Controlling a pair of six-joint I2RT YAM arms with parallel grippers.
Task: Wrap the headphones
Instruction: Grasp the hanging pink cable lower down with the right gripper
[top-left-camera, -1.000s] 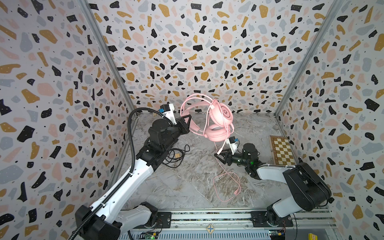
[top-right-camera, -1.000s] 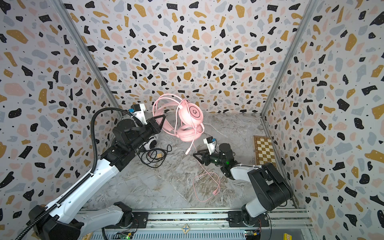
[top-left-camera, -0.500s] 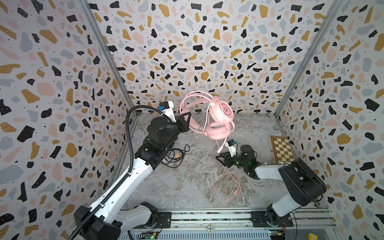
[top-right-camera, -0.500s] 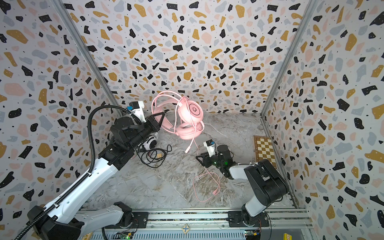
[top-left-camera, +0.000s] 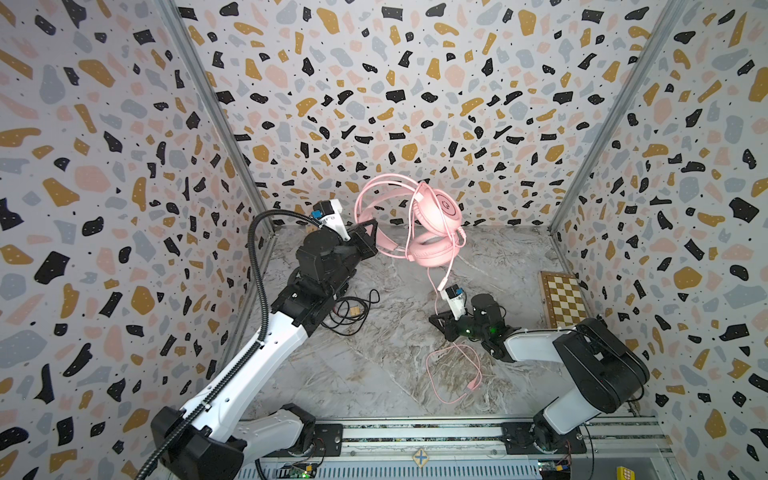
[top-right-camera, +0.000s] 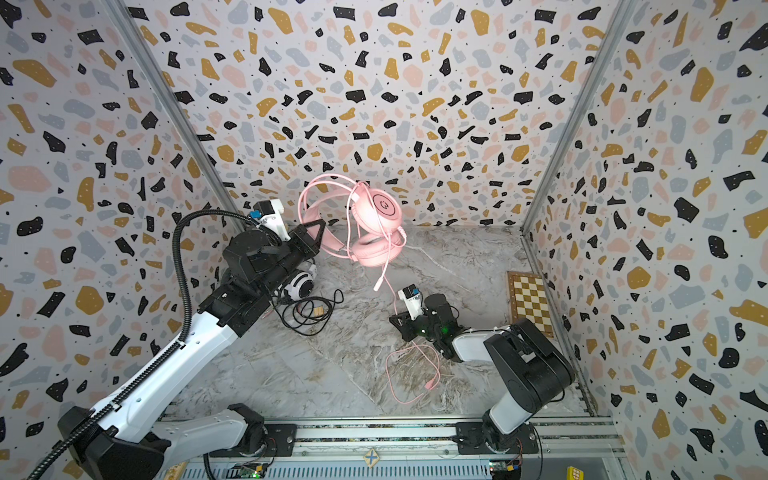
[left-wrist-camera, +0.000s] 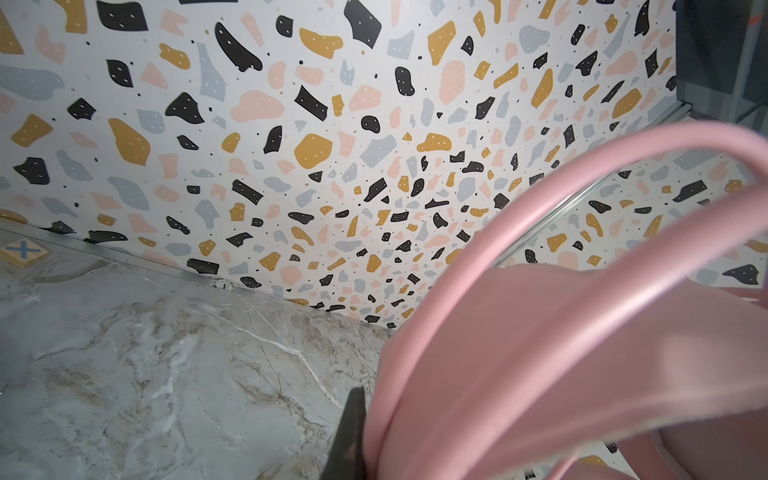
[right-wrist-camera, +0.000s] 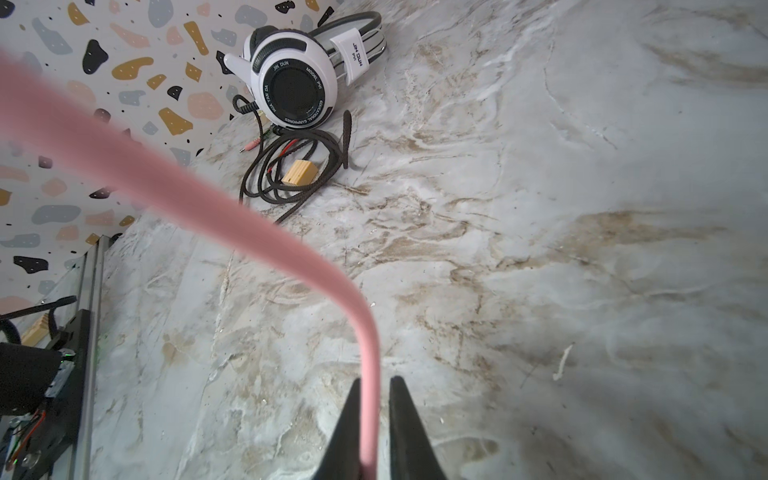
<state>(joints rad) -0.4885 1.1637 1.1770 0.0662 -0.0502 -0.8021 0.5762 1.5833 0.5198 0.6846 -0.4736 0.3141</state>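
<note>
Chequered wooden board (top-left-camera: 563, 299) taken as landmark. All-pink plastic over-ear headset (top-left-camera: 440, 210) hangs in the air, well apart from the board, toward the back wall. Left gripper (top-left-camera: 370, 235) is pressed together on its headband. The cups hang one over the other.

The thin pink cable (top-left-camera: 437, 286) drops from the lower cup, long axis near vertical, to the right gripper (top-left-camera: 437, 323), which sits low over the marbled table (top-left-camera: 374, 374), near its middle. In the right wrist view the tips pinch the cable (right-wrist-camera: 249, 232) from both sides.

Slack lies looped on the table, nearer the front rail than the board. Right arm is nearer the cable; winding likely means carrying the cable upward round the cups.

White plastic headset with black pads (top-right-camera: 301, 284) lies under the left arm, farthest from the board.
</note>
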